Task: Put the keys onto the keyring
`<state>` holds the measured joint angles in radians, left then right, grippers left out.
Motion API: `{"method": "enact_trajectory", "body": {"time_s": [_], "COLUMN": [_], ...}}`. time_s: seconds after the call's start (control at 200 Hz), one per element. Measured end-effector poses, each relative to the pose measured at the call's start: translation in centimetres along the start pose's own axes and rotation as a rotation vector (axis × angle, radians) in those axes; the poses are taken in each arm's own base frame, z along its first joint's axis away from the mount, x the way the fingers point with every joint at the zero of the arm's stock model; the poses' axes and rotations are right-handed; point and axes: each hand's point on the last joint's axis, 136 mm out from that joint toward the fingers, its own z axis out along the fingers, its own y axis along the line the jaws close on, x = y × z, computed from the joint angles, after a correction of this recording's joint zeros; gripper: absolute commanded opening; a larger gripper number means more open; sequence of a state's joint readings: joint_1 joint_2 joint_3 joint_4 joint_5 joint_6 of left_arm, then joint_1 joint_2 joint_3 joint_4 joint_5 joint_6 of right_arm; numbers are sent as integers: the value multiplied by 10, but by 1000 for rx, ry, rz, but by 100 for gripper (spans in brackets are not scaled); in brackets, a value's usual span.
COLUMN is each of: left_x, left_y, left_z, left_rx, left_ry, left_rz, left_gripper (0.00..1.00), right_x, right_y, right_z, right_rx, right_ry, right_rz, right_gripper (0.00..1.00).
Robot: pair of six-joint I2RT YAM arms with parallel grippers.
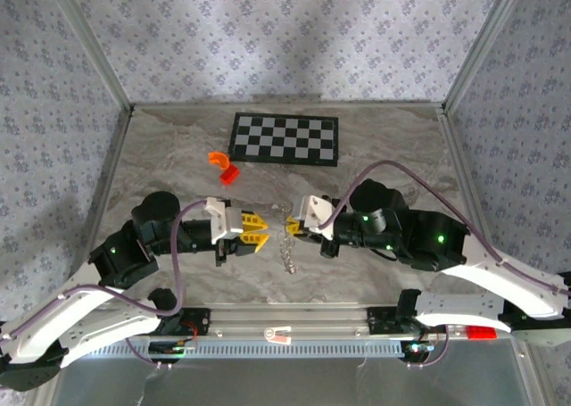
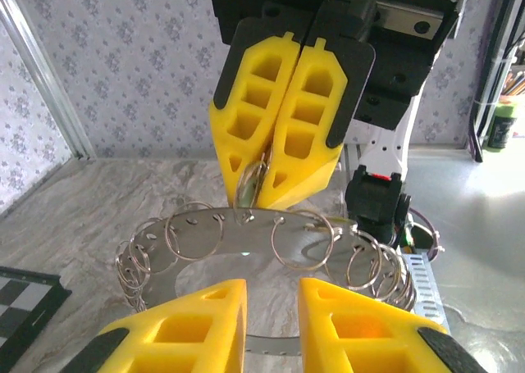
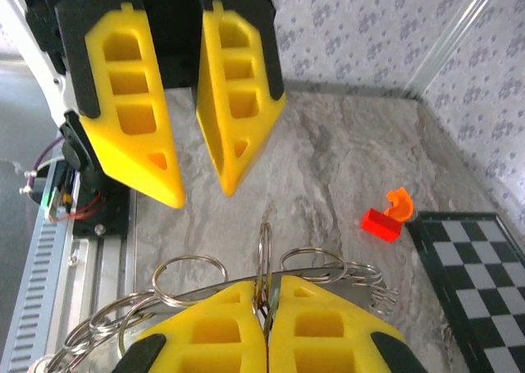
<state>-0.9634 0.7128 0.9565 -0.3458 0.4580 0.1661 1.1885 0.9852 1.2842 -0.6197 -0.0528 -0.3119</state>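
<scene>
The left gripper (image 2: 271, 295) is held with its jaws apart and nothing between them, just in front of the keyring (image 2: 238, 240), a bunch of thin silvery rings that is hung between the two arms. It is judged to be light, hard and slippery, each ring stiff but the bunch loose, so one single ring is best taken across its flat sides. Such a ring is clamped upright by the right gripper (image 2: 267, 194), whose fingers are pressed together.

Both arms raised, reaching in from the table's (image 1: 357, 277) near edge, wrists turned inward. Left gripper (image 1: 264, 230) and right gripper (image 1: 292, 228) face tip to tip, near. Left jaws apart; right jaws pressed together.
</scene>
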Motion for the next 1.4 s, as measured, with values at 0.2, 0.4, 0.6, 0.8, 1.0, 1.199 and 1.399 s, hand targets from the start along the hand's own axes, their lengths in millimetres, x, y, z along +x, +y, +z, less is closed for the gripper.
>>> {"method": "enact_trajectory", "body": {"time_s": [0.2, 0.4, 0.6, 0.8, 1.0, 1.199, 1.399], "left_x": [10, 17, 17, 19, 20, 19, 15], "left_y": [2, 3, 5, 7, 5, 3, 2], "left_z": [5, 10, 14, 20, 21, 21, 21], "left_rx": [6, 11, 14, 19, 32, 45, 50], "left_ry": [48, 76, 83, 99, 101, 99, 83], "left_rz": [2, -1, 6, 5, 3, 7, -2], "left_gripper": [26, 26, 23, 18, 7, 0, 0], "right_x": [13, 15, 14, 19, 19, 20, 17], "right_y": [7, 12, 13, 16, 16, 15, 14], "right_z": [11, 14, 14, 17, 18, 18, 16], "right_rx": [-27, -44, -51, -63, -65, -60, -55], "right_ry": [75, 93, 97, 121, 130, 135, 121], "right_rz": [-21, -32, -41, -45, -50, -50, -50], "right_gripper": [0, 0, 0, 0, 0, 0, 9]}}
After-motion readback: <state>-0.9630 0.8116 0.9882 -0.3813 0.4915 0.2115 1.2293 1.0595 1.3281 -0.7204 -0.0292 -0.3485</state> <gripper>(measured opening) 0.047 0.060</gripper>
